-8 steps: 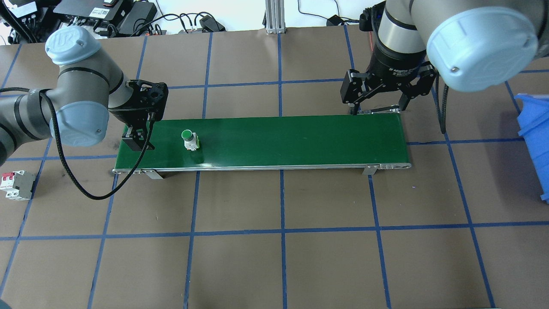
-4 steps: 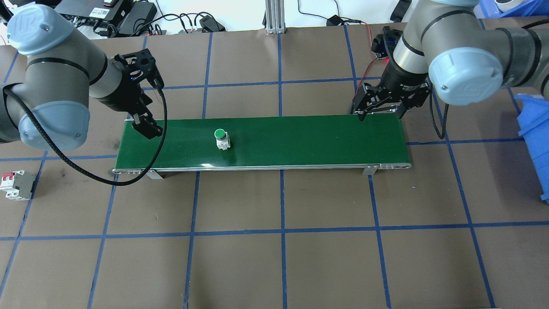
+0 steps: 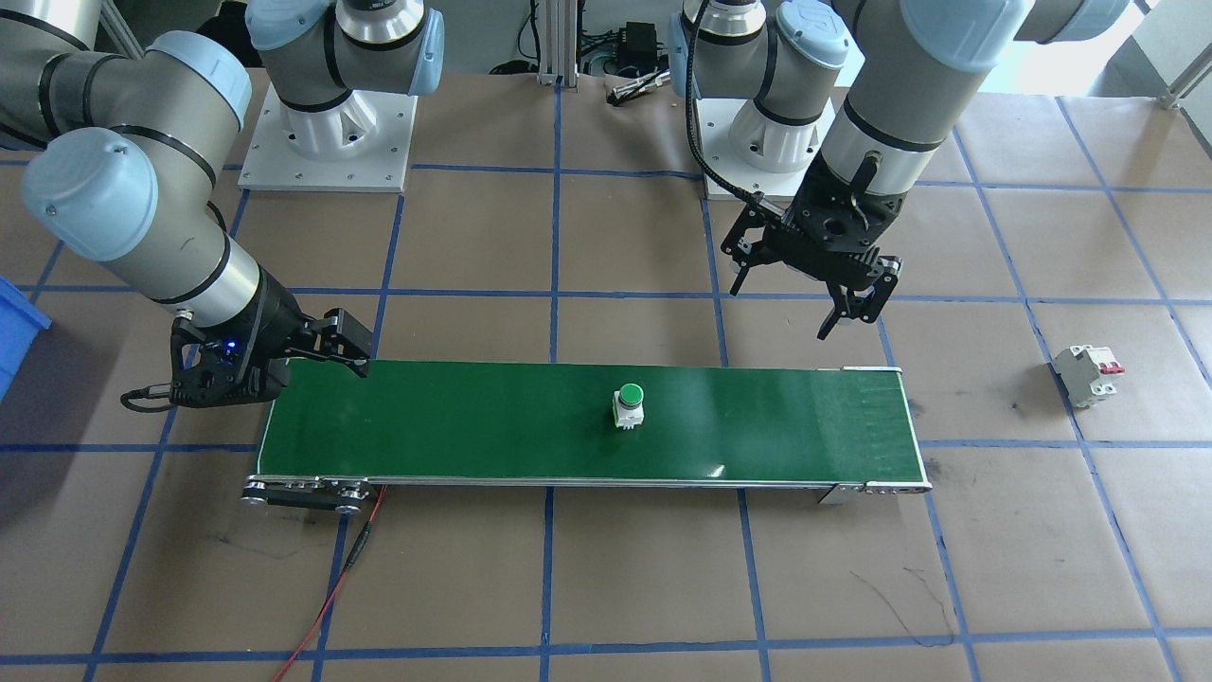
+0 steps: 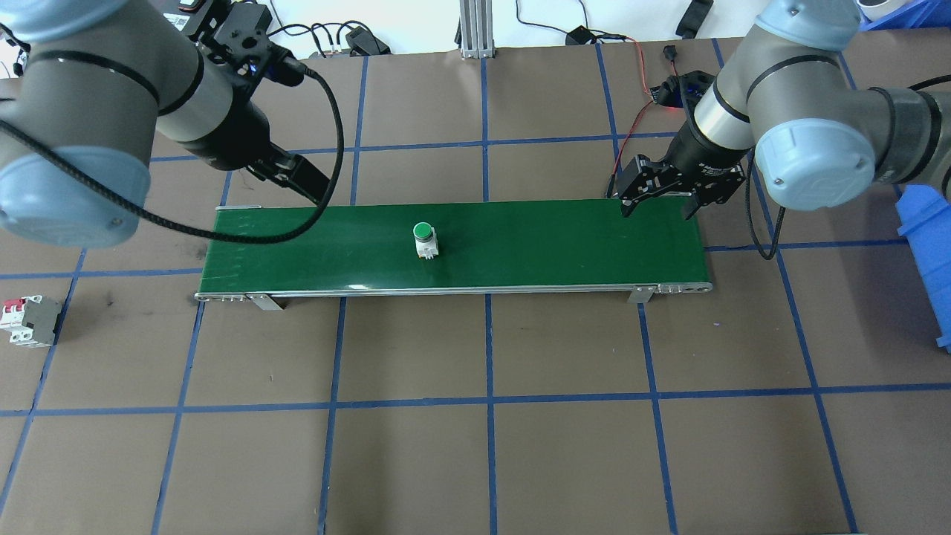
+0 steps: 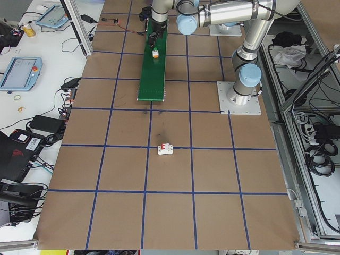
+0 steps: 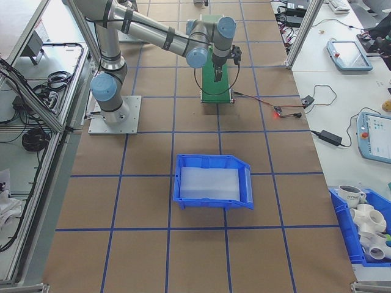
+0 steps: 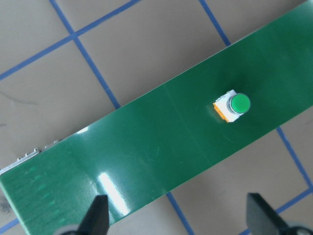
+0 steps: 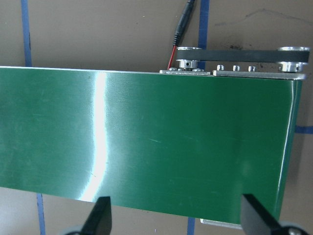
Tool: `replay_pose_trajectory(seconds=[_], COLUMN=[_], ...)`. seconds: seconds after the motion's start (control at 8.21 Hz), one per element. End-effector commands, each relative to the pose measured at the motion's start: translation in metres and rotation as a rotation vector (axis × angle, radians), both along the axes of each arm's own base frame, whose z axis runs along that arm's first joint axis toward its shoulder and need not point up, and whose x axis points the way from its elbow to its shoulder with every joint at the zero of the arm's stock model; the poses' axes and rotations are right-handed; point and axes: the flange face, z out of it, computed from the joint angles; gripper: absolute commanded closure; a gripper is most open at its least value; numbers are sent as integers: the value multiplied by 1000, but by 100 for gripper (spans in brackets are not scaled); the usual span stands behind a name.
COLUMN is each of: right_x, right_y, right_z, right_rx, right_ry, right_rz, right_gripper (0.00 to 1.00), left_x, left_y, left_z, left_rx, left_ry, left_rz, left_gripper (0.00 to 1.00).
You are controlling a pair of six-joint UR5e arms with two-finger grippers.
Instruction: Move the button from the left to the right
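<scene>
The button, a small white block with a round green cap, stands upright on the green conveyor belt, a little left of its middle. It also shows from the front and in the left wrist view. My left gripper hangs open and empty above the belt's far edge near its left end, well apart from the button. My right gripper is open and empty over the belt's right end, with nothing between its fingers.
A white circuit breaker with red levers lies on the table off the belt's left end. A blue bin stands at the right edge. A red cable runs from the belt's motor end. Cables and boxes line the far table edge.
The button has travelled rightward along the belt. My left arm has lifted and pulled back from the belt's left end. My right gripper has settled lower at the right end.
</scene>
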Motion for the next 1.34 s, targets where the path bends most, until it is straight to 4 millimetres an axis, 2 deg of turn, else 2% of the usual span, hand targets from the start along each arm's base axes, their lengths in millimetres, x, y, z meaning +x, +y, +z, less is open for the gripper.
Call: replay_pose_trajectory(seconds=[0.0, 0.12, 0.37, 0.61, 0.73, 0.85, 1.22], right_x=[17, 25, 39, 70, 79, 86, 85], right_y=[6, 8, 10, 9, 2, -3, -11], right_z=[-7, -7, -4, 5, 5, 3, -22], right_rx=[18, 14, 31, -19, -48, -50, -13], right_ry=[-49, -47, -40, -48, -51, -51, -27], right_rz=[-93, -79, -155, -181, -184, -182, -172], right_gripper=[4, 4, 4, 0, 0, 0, 0], left_x=[-2, 0, 2, 8, 14, 14, 14], left_y=[-15, -21, -17, -16, -18, -14, -2], left_z=[89, 107, 126, 127, 124, 129, 142], left_rx=[112, 149, 181, 180, 167, 156, 129], left_ry=[-5, -20, -50, -57, -115, -113, -105], left_rz=[388, 495, 524, 590, 595, 590, 582], left_gripper=[0, 0, 0, 0, 0, 0, 0])
